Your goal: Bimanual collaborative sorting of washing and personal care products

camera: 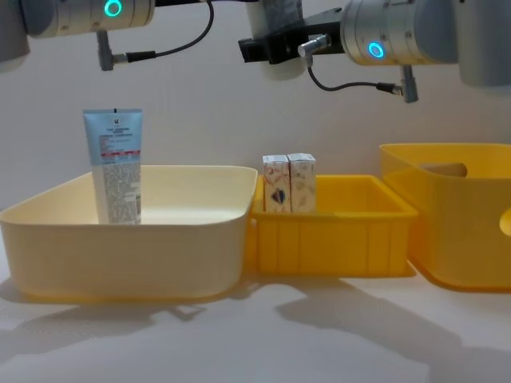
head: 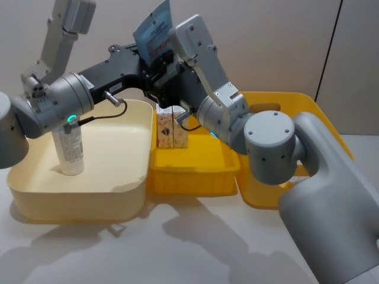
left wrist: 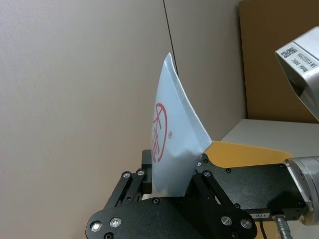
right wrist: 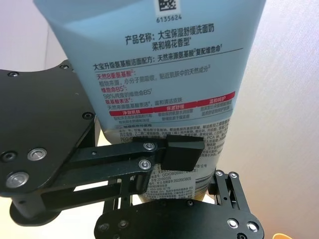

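Judging progress as partway: one squeeze tube (camera: 114, 166) stands in the cream bin (head: 77, 195) at frame left, two cartons (camera: 288, 183) in the small yellow bin (camera: 335, 239) at centre. Up top centre, we see the left gripper with jaws closed on the held tube (right wrist: 159, 74) and the right gripper still closing around it, mid-handover by our read; the big yellow bin (camera: 463, 231) at right shows no contents.

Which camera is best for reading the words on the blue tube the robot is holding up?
The right wrist view: the held tube faces it, label large. The left wrist view sees its crimped end edge-on, the head view a tilted blue patch, the chest view hardly anything.
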